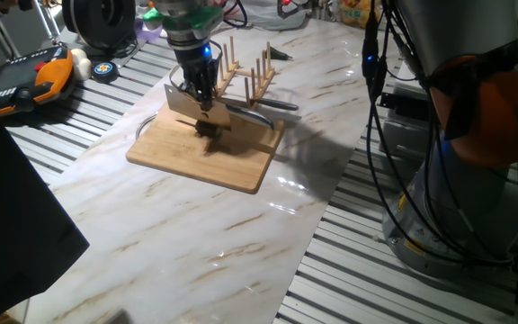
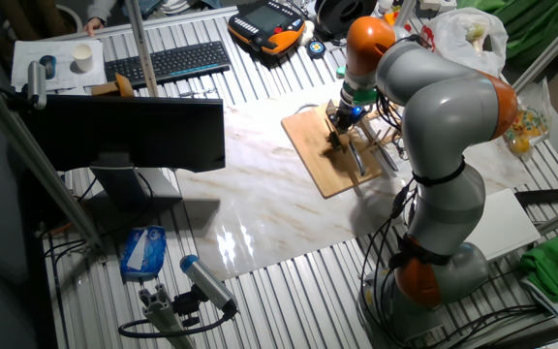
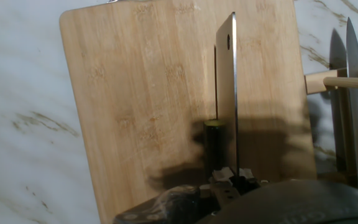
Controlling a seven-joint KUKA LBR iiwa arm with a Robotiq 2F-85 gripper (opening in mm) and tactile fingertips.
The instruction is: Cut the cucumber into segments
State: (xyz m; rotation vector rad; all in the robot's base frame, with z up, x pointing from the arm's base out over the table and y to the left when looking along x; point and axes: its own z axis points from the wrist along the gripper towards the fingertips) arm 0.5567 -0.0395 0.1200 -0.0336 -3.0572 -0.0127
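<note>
A: Since the arm (image 2: 434, 126) is the biggest thing over the marble table (image 1: 178, 243), start there: what goes wrong if it pushes down now?

B: It could shove the wooden board (image 1: 207, 155) itself. The board lies toward the table's far edge, just in front of the wooden rack (image 1: 245, 76), and nothing visibly pins it. A slanted push might slide it into the rack or the spare knives (image 3: 352, 106) along its right edge.

A: And the cleaver (image 3: 227, 93)?

B: In the hand view its blade stands on edge, running along the board and lengthwise beside the cucumber (image 3: 214, 146), touching or nearly touching its right flank. A stroke from there would shave the skin or split it lengthwise, not cross it into segments.

A: Is the handle held?

B: The gripper (image 1: 203, 93) hangs straight over the board's middle with the cleaver below it, so I judge the fingers are clenched on the blade, not the handle, though the grasp itself is in shadow. A loose hold would let the blade twist.

A: The cucumber, then?

B: It is 1 stubby dark green piece near the middle of the board, its pale cut end facing the top of the hand view. It looks whole, with 0 cuts that I can see. Being round, it could roll leftward from a glancing blade.
</note>
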